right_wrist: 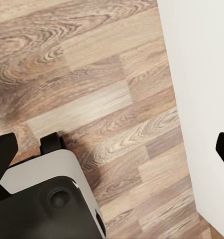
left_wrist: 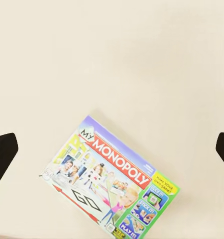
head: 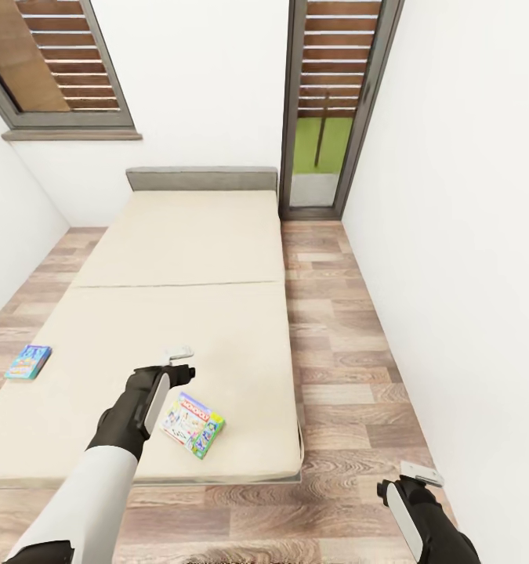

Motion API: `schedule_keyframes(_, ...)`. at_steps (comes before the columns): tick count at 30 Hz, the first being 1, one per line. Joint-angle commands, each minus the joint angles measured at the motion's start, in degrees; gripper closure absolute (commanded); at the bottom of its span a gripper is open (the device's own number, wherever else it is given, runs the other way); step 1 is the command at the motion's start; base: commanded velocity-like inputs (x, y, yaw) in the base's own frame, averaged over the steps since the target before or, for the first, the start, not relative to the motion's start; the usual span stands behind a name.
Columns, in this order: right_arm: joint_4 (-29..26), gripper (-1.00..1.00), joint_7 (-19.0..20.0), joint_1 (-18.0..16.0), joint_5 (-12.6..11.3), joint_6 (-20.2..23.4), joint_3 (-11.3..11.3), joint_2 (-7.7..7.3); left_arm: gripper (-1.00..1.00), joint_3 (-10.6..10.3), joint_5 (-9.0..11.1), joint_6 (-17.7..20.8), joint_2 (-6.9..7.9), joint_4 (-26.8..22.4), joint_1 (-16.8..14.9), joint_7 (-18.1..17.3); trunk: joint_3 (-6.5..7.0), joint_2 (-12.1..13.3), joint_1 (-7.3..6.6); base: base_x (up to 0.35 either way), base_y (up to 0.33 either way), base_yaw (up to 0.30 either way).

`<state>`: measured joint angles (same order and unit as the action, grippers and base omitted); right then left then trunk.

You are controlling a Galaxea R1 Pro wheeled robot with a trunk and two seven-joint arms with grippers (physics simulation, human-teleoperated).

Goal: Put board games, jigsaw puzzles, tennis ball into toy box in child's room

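A: Monopoly box point(left_wrist: 112, 181) lies flat near the bed's point(head: 178, 258) foot edge, skewed. Probably light, stiff card, slick lid. Too flat for a top pinch; I'd take a long edge, or slide it past the mattress edge first.

B: Left gripper point(left_wrist: 112, 149)?

A: Hovers above it, fingers spread wide, empty. (Second game point(head: 27, 362) sits at the bed's left edge.) Right gripper point(right_wrist: 112, 149) open too, over floor point(right_wrist: 102, 74).

Monopoly box point(head: 192, 424) lies flat and skewed on the bed's near end, lower middle of the frame. Second, bluish board game point(head: 28, 361) sits flat at the mattress's left edge.
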<state>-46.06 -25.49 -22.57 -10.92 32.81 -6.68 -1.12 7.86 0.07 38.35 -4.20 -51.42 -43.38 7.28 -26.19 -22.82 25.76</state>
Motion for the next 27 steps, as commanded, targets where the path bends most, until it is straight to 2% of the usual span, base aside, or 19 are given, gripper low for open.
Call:
schedule_keyframes(1, -0.09, -1.0, -0.44, -0.02, -0.6, 0.15, 0.08, -0.02, -1.0, 0.14, 0.03, 0.27, -0.07, -0.06, -0.04, 0.13, -0.18, -0.1, 0.03, 0.0, 0.0, 0.0)
schedule_keyframes(27, -0.09, -1.0, -0.44, -0.02, -0.6, 0.15, 0.08, -0.02, -1.0, 0.14, -0.13, 0.08, -0.1, 0.01, -0.04, 0.02, -2.58, -0.1, 0.03, 0.0, 0.0, 0.0)
